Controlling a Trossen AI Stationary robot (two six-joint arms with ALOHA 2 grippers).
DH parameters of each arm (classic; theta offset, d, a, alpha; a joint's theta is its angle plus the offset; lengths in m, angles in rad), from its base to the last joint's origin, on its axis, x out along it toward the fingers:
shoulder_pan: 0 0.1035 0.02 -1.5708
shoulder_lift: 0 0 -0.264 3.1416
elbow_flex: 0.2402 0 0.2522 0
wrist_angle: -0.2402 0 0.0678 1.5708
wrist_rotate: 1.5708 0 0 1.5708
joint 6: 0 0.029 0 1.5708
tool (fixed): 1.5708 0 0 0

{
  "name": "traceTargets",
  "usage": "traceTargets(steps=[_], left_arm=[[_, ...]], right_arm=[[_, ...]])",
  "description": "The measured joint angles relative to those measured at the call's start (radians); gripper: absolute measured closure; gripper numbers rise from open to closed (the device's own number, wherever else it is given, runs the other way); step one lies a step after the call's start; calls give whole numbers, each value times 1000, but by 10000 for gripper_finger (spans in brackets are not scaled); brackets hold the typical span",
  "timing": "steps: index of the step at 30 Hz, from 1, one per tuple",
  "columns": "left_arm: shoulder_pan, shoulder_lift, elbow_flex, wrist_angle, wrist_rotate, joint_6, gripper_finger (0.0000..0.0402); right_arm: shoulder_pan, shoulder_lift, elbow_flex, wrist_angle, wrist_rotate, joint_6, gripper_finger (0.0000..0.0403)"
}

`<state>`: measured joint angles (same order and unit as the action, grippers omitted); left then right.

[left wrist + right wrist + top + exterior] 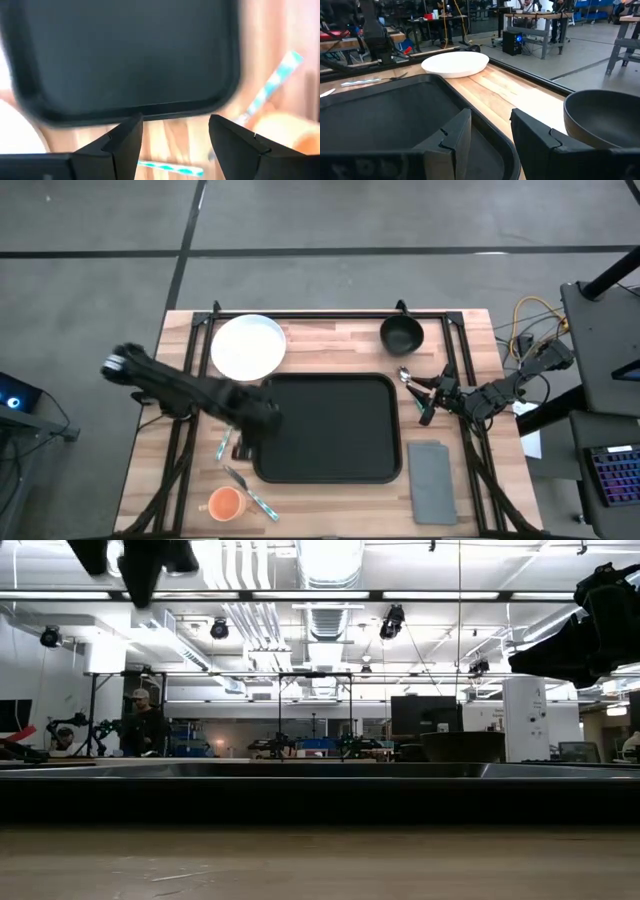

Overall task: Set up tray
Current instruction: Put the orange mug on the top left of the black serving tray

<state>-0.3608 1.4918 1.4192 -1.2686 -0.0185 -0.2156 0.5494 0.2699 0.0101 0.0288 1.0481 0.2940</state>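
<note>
Lying empty at the middle of the surface [470,340], the tray [330,427] has the left pincer [174,131] spread just off its left rim and the right pincer [490,131] spread at its right rim, both too high to take a side.

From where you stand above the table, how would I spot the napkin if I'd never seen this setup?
Find the big black tray in the middle of the wooden table. Just off its right edge, toward the near corner, lies the napkin: a flat grey rectangle, smaller than the tray and rimless, unlike the round black bowl farther back.
</note>
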Motion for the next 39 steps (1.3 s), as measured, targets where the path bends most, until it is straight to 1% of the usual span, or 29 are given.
traceTargets(steps=[3, 5, 9, 11, 13, 16, 18, 20, 23, 29, 31, 36, 39], left_arm=[[-77, 166, 161, -138, -19, 36, 194], [-126, 247, 257, -158, -40, 42, 194], [-224, 309, 425, -179, -107, 50, 194], [-271, 326, 472, -194, -145, 51, 194], [-309, 330, 495, -211, -156, 67, 194], [-373, 320, 490, -285, -162, 92, 194], [-411, 320, 475, -309, -141, 102, 194], [-441, 320, 453, -288, -136, 101, 194], [-466, 318, 414, -225, -140, 57, 194], [-486, 319, 283, -191, -139, 11, 194], [-492, 319, 239, -154, -137, -7, 194], [-516, 313, 156, -39, -109, -31, 194], [-539, 304, 113, -14, -93, -96, 194]], right_arm=[[0, 3, 0, 0, -1, 17, 275], [0, 5, 0, 0, -1, 19, 275], [0, 6, 0, 0, -2, 29, 275], [0, 7, 0, 0, -2, 32, 275], [0, 9, 0, -1, -2, 25, 275], [0, 17, 0, -1, -2, 1, 275], [0, 23, 0, -1, -1, -13, 275], [0, 30, 0, -2, -1, -13, 275], [0, 40, 0, -2, -1, -13, 275], [0, 58, 0, -2, -1, -8, 275], [0, 60, 0, -2, -2, -6, 275], [0, 60, 0, -2, -1, 12, 275], [0, 60, 0, -2, -2, 13, 275]])
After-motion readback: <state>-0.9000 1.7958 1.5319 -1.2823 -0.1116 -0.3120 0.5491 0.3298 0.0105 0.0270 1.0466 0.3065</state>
